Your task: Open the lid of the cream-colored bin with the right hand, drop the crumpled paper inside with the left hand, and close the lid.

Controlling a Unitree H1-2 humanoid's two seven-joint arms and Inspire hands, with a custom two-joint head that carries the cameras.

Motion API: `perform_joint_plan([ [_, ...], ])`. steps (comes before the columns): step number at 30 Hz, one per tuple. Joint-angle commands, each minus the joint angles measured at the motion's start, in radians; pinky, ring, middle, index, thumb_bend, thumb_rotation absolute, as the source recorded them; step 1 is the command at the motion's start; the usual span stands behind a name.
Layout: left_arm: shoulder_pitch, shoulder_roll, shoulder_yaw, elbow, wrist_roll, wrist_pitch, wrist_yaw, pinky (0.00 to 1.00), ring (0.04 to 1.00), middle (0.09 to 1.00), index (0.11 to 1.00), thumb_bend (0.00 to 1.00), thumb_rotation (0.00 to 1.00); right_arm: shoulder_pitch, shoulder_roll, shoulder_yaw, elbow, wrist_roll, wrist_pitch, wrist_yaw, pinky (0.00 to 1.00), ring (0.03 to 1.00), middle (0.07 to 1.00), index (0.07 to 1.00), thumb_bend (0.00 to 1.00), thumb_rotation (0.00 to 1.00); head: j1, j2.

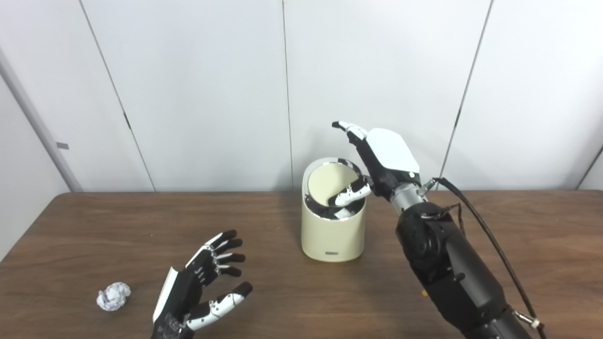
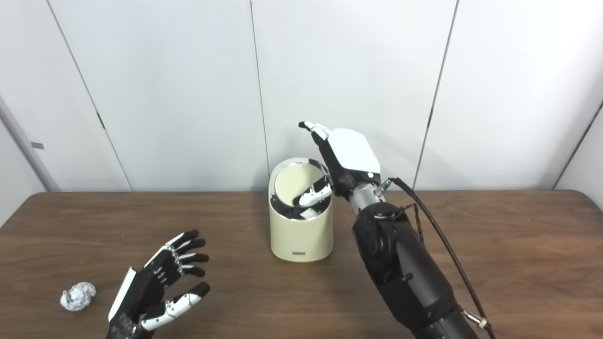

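Note:
The cream-colored bin [image 1: 333, 235] stands upright at the middle of the brown table [image 1: 301, 301]. Its round lid [image 1: 328, 182] is tilted inward inside the shiny rim, with a dark gap at the front. My right hand [image 1: 387, 157] is just right of and above the bin's top, fingers stretched upward, and its thumb [image 1: 351, 194] rests on the tilted lid. It grasps nothing. The crumpled paper [image 1: 113, 296] lies on the table at the front left. My left hand [image 1: 203, 288] is open and empty, palm up, just right of the paper and apart from it.
White wall panels [image 1: 212, 94] stand right behind the table's far edge. A black cable [image 1: 490, 240] runs along my right forearm.

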Motion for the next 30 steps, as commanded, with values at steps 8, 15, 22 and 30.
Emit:
perform_joint_plan([
  [8,-0.025,0.009,0.002,-0.029,-0.020,-0.019,-0.007,0.62,0.731,0.823,0.857,0.66,0.15,0.001,-0.042,0.009,-0.003,-0.106,0.038,0.016,0.67,0.800,0.900,0.869,0.88,0.08,0.000,0.004],
  [15,-0.023,0.009,0.002,-0.032,-0.023,-0.014,-0.007,0.62,0.731,0.823,0.856,0.65,0.14,0.012,0.015,-0.089,-0.023,0.048,0.072,0.058,0.63,0.806,0.903,0.874,0.80,0.15,0.001,0.005],
  [22,-0.025,0.008,0.000,-0.033,-0.013,-0.018,-0.004,0.62,0.726,0.817,0.856,0.65,0.13,0.015,0.054,-0.196,-0.080,0.198,0.132,0.115,0.60,0.793,0.890,0.881,0.75,0.25,0.000,0.005],
  [30,-0.026,0.007,-0.004,-0.038,-0.016,-0.015,-0.006,0.61,0.726,0.819,0.856,0.66,0.15,0.074,0.070,-0.283,-0.183,0.310,0.131,0.135,0.58,0.778,0.881,0.882,0.74,0.27,0.007,0.011],
])
